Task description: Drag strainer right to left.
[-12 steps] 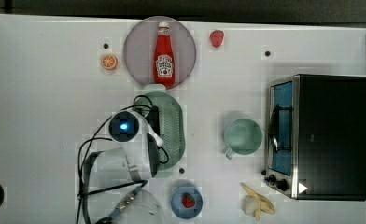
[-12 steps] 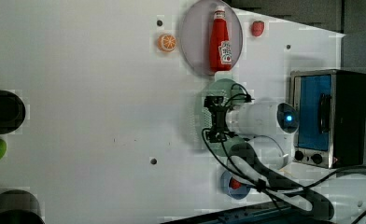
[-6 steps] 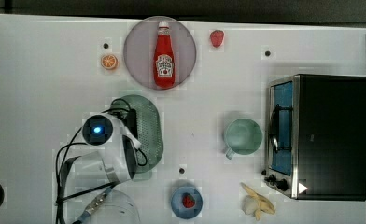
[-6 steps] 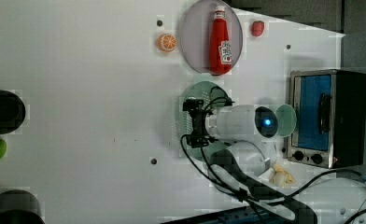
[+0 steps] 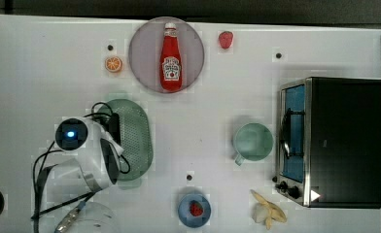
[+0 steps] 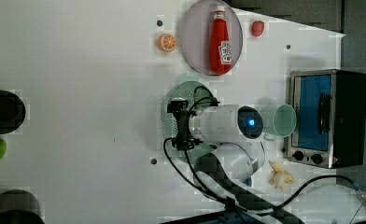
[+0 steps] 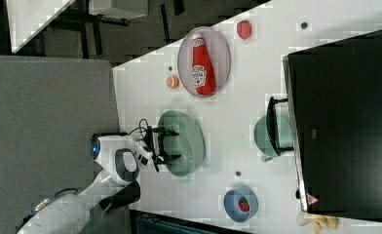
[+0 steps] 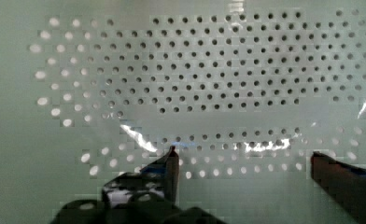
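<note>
On the white table (image 5: 33,63), in the top view, I see the strainer (image 5: 132,138) lying lengthwise up-and-down, left of centre, just below the round plate (image 5: 140,53) that carries the ketchup bottle (image 5: 170,58). It sits well apart from the mint mug (image 5: 253,141), which stands at the top view's right beside the toaster oven (image 5: 334,141).

My gripper (image 7: 165,144) is down inside the strainer's bowl. In the right view I count 2 dark fingers (image 7: 172,132) spread wide apart along the bowl's length, nothing held between them. The wrist view confirms this: 1 finger (image 8: 169,170) and the other at the frame edge stand well apart over the perforated floor of the strainer (image 8: 218,84), tips close to the plastic; I cannot tell whether they touch it.

In the left view the arm's white wrist covers much of the strainer (image 6: 172,107), with the gripper (image 6: 180,125) at its left side.

Other items noted in the top view: orange slice (image 5: 113,64) left of the plate, strawberry (image 5: 225,39) right of it, blue bowl (image 5: 194,209) near the bottom edge, banana (image 5: 268,212) below the oven.
</note>
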{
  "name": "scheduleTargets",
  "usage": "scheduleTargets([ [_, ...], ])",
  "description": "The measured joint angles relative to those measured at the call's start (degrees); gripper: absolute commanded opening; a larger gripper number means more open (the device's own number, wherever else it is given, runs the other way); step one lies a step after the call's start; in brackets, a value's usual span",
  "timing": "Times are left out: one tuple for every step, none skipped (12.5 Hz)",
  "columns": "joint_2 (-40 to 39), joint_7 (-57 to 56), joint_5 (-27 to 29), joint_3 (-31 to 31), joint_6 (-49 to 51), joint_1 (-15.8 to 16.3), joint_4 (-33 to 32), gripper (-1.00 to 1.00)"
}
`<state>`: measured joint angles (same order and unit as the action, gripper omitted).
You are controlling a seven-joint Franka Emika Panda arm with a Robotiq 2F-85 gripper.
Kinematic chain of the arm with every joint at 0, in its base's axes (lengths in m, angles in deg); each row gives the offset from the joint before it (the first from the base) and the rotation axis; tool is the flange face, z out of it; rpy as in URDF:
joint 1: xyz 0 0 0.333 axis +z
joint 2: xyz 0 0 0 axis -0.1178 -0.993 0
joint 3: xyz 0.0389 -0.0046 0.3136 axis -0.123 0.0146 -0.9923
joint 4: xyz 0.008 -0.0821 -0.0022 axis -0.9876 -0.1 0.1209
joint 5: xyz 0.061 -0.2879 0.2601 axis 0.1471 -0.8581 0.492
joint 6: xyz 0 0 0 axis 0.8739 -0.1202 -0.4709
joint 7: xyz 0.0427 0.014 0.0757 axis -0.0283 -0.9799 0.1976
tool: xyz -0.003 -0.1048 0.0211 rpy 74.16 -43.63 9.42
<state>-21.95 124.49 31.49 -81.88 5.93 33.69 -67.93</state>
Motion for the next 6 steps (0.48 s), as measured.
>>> scheduleTargets([
  [-1.0,0.8,0.5,0.2,0.0,1.1,1.3,1.00],
  [-2.0,2.2,0.7,0.3,-0.3,2.1,2.9,1.00],
  [-2.4,3.0,0.6,0.2,-0.5,2.7,3.9,1.00],
  [-2.6,3.8,0.9,0.5,-0.2,3.6,5.0,1.00],
  [-2.7,4.9,0.7,0.7,0.1,4.3,5.9,1.00],
  [-2.7,5.3,0.6,0.1,0.3,4.3,6.3,1.00],
])
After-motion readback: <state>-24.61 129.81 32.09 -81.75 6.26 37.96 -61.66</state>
